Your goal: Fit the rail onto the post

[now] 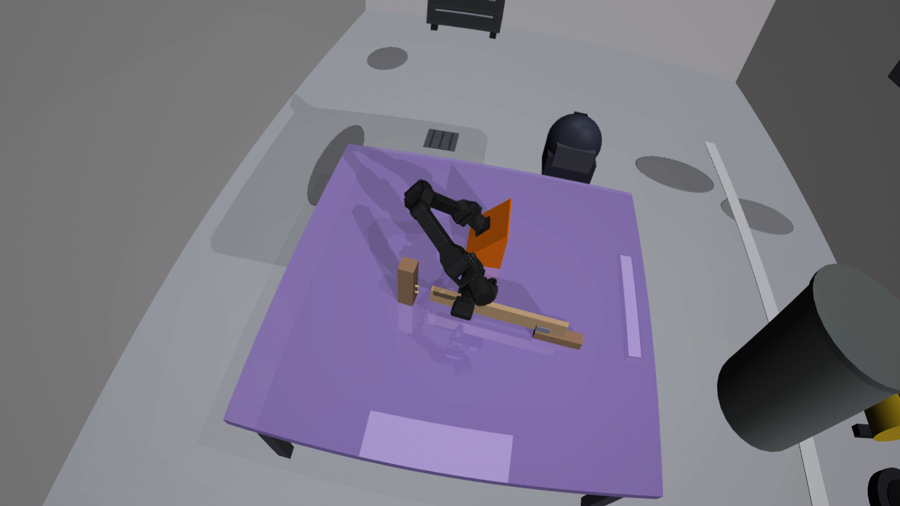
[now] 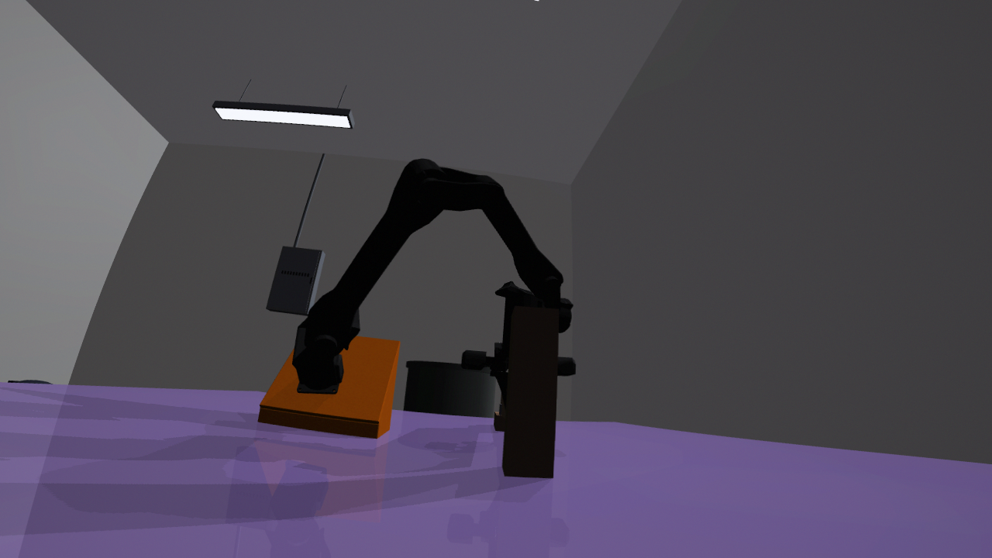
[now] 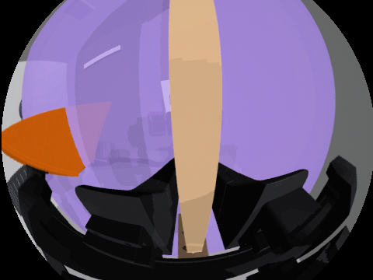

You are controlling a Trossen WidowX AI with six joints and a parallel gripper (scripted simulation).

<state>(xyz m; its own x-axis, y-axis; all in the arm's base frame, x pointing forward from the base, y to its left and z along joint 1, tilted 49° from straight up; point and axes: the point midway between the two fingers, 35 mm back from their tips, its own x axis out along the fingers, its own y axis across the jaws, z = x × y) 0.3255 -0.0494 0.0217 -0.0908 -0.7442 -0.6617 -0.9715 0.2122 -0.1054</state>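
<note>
The long rail [image 1: 512, 315] [image 3: 196, 117] stands on edge, raised off the table and roughly level. Its far end is at the grey bracket [image 1: 541, 329] on the footboard block [image 1: 562, 339]; the exact seating is hard to see. My gripper [image 1: 467, 301] [image 3: 189, 159] is shut on the rail near its post end. That end stands a short gap away from the upright post [image 1: 406, 286] [image 2: 530, 395], whose two pegs [image 1: 416, 289] show in the gap. In the wrist view the post [image 3: 181, 235] shows beyond the rail end. The holes are not visible.
An orange wedge [image 1: 493, 235] [image 2: 360, 381] [image 3: 43, 141] stands by the arm's base, behind the rail. The purple table [image 1: 352, 377] [image 2: 694, 485] carries everything. A dark bin [image 1: 792, 377] stands off the table at the right.
</note>
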